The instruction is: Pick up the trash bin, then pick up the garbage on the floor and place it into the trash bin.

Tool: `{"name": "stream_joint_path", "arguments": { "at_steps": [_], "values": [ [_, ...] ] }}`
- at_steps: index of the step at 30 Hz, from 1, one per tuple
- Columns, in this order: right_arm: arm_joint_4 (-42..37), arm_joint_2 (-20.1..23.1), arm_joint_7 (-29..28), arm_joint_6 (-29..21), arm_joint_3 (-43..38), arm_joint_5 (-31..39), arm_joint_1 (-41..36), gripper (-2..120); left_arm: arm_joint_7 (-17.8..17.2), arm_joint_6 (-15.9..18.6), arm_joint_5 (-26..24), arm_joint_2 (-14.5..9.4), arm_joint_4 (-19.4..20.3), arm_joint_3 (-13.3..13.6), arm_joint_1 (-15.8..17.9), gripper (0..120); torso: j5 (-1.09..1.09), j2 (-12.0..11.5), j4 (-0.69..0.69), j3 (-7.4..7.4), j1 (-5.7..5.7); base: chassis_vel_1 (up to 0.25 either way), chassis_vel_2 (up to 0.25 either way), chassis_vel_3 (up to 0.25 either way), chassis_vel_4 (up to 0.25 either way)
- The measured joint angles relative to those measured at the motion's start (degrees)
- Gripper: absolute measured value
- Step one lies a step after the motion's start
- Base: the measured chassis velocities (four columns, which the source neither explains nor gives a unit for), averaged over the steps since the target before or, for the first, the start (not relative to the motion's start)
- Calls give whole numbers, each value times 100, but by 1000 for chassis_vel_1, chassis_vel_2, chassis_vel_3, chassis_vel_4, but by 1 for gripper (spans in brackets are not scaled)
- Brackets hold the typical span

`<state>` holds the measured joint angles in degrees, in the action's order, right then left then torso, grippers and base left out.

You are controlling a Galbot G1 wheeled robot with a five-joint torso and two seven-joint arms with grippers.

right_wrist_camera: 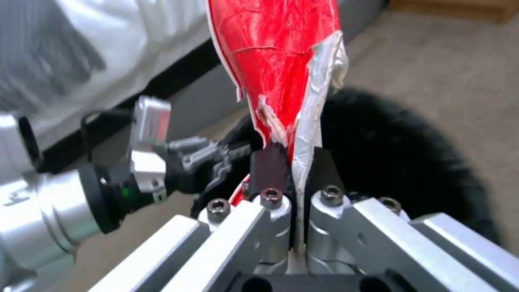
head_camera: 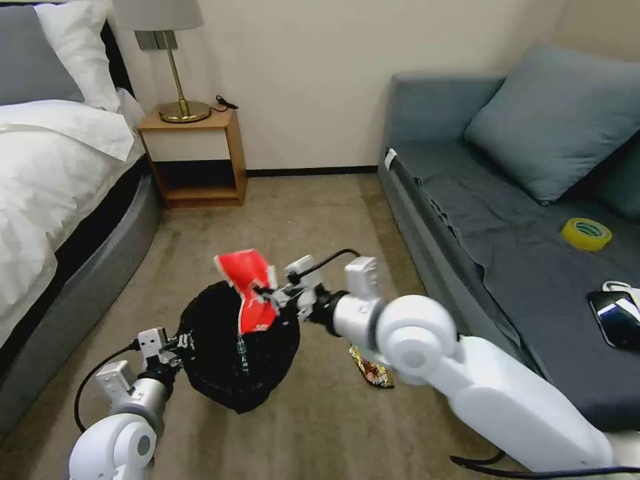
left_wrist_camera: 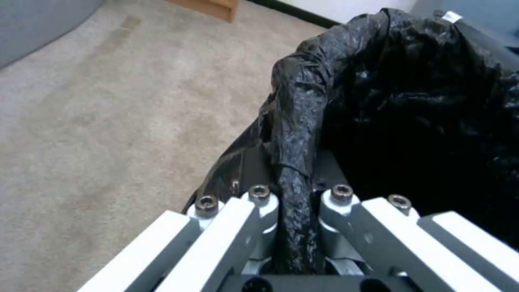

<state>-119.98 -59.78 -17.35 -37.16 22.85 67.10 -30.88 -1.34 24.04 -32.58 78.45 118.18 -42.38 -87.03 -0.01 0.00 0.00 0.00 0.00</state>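
The trash bin (head_camera: 227, 360), lined with a crinkled black bag, hangs off the carpet with my left gripper (head_camera: 181, 343) shut on its rim; the left wrist view shows the bag's folded edge (left_wrist_camera: 294, 162) pinched between the fingers. My right gripper (head_camera: 272, 295) is shut on a red-white wrapper (head_camera: 248, 287), held right over the bin's mouth. In the right wrist view the wrapper (right_wrist_camera: 275, 61) stands up from the pads, with the bin (right_wrist_camera: 400, 154) behind and the left gripper (right_wrist_camera: 208, 162) at its rim. A yellow-red snack wrapper (head_camera: 372, 368) lies on the carpet under my right arm.
A bed (head_camera: 47, 187) runs along the left and a grey sofa (head_camera: 507, 253) along the right, carrying a yellow tape roll (head_camera: 586, 234) and a black phone (head_camera: 617, 319). A wooden nightstand (head_camera: 193, 157) with a lamp stands at the far wall. Open carpet (head_camera: 300, 213) lies between.
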Motion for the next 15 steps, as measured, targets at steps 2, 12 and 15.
{"name": "stream_joint_path", "arguments": {
  "at_steps": [2,12,15],
  "values": [
    [325,-288,13,21,452,-95,158,0,21,0,-158,-59,39,-30,-19,4,0,0,0,0,0,0,0,0,0],
    [1051,-719,100,60,1287,-488,422,2,94,-96,-614,-325,-89,-158,-52,4,0,0,1,0,0,0,0,0,0],
    [1091,-697,54,51,1425,-484,482,15,103,-124,-754,-492,-155,-164,-26,4,0,0,0,0,0,0,0,0,0]
  ]
}}
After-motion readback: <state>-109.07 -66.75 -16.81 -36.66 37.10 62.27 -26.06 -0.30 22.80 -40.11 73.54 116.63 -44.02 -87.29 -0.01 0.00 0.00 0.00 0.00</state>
